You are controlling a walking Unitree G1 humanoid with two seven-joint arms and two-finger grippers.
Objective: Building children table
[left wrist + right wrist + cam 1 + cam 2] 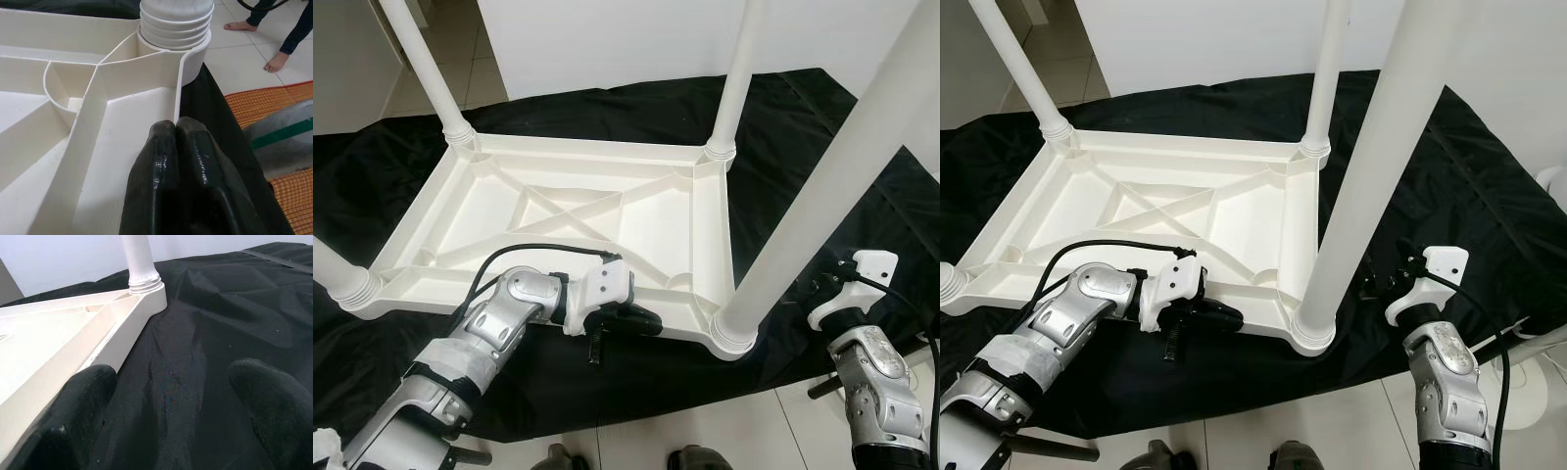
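Four white legs stand up from the upturned children table [578, 211], which lies top-down on a black cloth [803, 137] spread over a raised work table. The left hand [641, 318] rests at the table's near rim with its fingers [171, 161] pressed together, holding the rim between them, and the near right leg [822, 186] rises just beyond its tips from its ribbed corner socket. The right hand [171, 396] hovers over the cloth just outside that same corner, its fingers [83, 406] spread apart and empty, with the table's side rim beside one finger.
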